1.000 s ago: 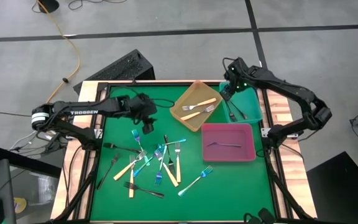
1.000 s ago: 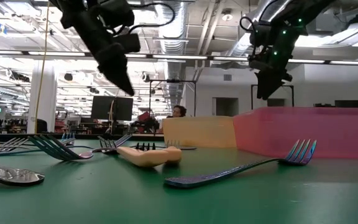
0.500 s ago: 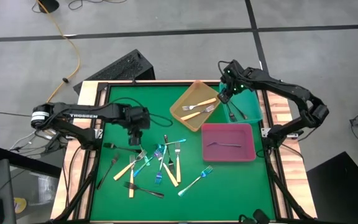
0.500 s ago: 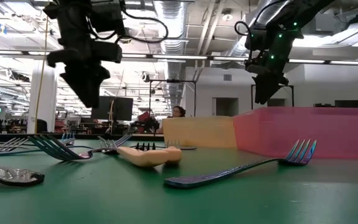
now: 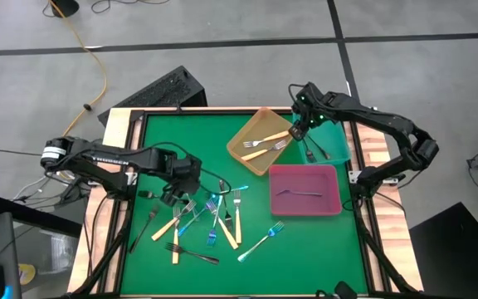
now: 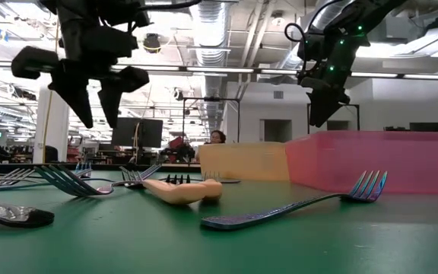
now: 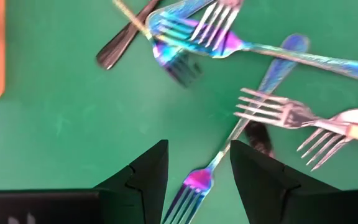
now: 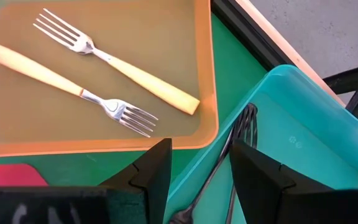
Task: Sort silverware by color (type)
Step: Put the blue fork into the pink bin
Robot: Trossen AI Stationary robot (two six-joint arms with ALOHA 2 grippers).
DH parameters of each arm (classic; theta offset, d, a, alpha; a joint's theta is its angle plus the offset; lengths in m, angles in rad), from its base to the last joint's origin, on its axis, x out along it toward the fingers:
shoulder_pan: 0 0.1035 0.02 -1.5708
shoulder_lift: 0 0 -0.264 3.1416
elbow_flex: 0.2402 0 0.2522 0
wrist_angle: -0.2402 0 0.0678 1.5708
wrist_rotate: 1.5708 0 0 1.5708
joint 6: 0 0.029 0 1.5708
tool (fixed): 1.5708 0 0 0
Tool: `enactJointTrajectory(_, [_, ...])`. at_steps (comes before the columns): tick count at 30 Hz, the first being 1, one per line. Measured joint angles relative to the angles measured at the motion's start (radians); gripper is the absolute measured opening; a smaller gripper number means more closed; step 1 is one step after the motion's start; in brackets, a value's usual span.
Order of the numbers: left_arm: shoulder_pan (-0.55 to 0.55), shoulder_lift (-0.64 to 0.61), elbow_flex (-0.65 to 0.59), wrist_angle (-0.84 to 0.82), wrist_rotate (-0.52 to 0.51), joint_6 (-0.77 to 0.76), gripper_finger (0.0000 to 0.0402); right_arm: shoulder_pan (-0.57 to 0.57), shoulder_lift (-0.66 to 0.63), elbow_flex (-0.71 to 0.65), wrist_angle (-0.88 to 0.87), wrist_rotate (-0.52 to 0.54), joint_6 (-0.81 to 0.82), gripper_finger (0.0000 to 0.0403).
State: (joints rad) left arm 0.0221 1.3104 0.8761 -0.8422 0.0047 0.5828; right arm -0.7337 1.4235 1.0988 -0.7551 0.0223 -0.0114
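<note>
Three trays sit toward the far right of the green table (image 5: 148, 249), and most of the forks are still loose in a pile (image 5: 206, 220) on the near-left part of the mat. Closest in the low view is one blue fork (image 6: 295, 205) lying flat, with a cream-handled one (image 6: 177, 190) just behind it.

Left gripper (image 5: 173, 195) is down over the far-left edge of that pile, fingers (image 7: 145, 171) spread apart and not holding anything; a blue fork's tines (image 7: 188, 190) lie on the mat right between them.

Further back, the pink tray (image 5: 332, 203) holds a single blue fork (image 5: 297, 193). Beyond it the orange tray (image 5: 243, 154) has two cream-handled forks (image 8: 114, 59) side by side.

Right gripper (image 5: 299, 131) hangs at the far right, above the gap between the orange tray and the teal tray (image 8: 303, 130), fingers (image 8: 151, 171) parted and empty. Black forks (image 8: 225, 155) lie in the teal tray, right under it.
</note>
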Motion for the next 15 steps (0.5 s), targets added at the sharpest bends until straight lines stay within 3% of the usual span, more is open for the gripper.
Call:
enactJointTrajectory(8, [-0.037, 0.0, -0.14, 0.052, 0.001, 0.054, 0.0157, 0.001, 0.0, 0.0, 0.0, 0.0, 0.002, 0.0182])
enactJointTrajectory(12, [-0.043, 0.0, -0.172, 0.128, -0.056, 0.061, 0.0157, 0.001, 0.0, 0.0, 0.0, 0.0, 0.003, 0.0182])
enactJointTrajectory(15, [-0.043, 0.0, -0.192, 0.16, -0.04, 0.094, 0.0157, 0.001, 0.0, 0.0, 0.001, 0.0, 0.003, 0.0182])
